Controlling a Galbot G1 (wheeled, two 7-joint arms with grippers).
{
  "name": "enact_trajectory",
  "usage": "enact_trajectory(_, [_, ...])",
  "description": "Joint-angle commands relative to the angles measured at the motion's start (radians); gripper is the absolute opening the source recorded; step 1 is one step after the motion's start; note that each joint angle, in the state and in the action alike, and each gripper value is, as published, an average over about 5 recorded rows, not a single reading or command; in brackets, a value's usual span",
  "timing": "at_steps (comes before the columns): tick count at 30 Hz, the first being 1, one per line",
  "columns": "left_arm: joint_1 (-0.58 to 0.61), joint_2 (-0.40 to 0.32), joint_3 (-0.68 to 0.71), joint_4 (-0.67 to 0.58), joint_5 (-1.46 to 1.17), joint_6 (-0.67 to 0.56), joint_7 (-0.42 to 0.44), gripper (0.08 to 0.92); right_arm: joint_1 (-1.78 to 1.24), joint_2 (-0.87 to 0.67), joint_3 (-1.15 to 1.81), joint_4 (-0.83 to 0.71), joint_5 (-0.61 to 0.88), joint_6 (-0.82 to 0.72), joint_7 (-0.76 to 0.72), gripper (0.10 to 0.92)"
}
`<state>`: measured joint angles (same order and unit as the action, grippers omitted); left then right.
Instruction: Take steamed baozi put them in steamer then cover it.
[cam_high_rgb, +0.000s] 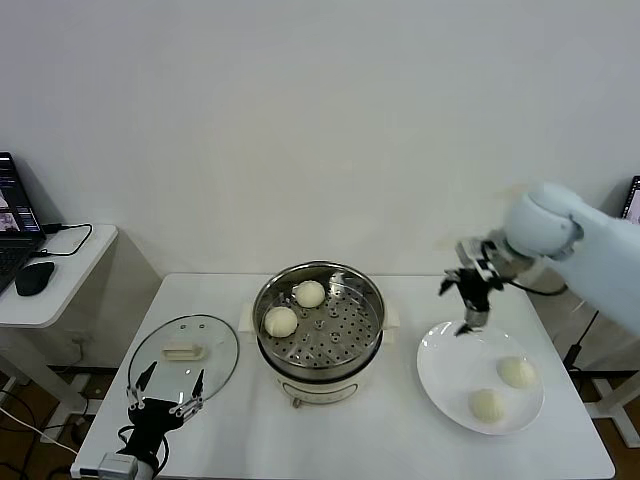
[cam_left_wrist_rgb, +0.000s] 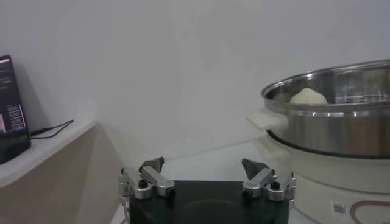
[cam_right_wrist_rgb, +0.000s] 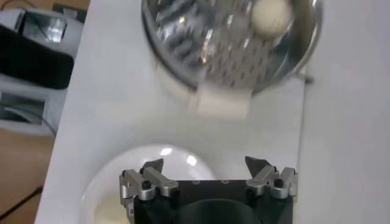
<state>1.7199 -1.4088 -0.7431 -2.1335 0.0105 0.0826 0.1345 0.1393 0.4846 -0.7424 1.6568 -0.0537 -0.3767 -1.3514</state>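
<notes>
No words or numbers can be read anywhere. The white base of the shiny round metal steamer has a small square code sticker on it, and the black laptop screen shows tiny lines, too small to read.

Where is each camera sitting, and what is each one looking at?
Head view: up on the robot's head, looking down at the steamer, the cover and the plate; both arms show.
Left wrist view: low by the table, looking sideways at the steamer; the open left tool shows.
Right wrist view: above the plate, looking down; the open right tool shows.
All three share the steamer.
</notes>
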Motion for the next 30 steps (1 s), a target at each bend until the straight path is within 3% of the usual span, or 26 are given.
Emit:
enact_trajectory(1, [0.009,0.000,0.001,-0.002,0.012,-0.001,0.000,0.823,-0.332,-0.100,0.171,0.027,-0.175,0.071,-0.008,0.823])
enact_trajectory(9, [0.019,0.001,0.000,-0.008,0.024,0.000,0.001,0.823,-0.485,-0.048,0.258,-0.035,-0.247,0.072,0.011,0.823])
enact_trajectory(30, [-0.004,-0.005,0.010,0.038,0.035,0.001,0.004,0.823,-0.536,0.003,0.260,-0.090,-0.272,0.060,0.033,0.823])
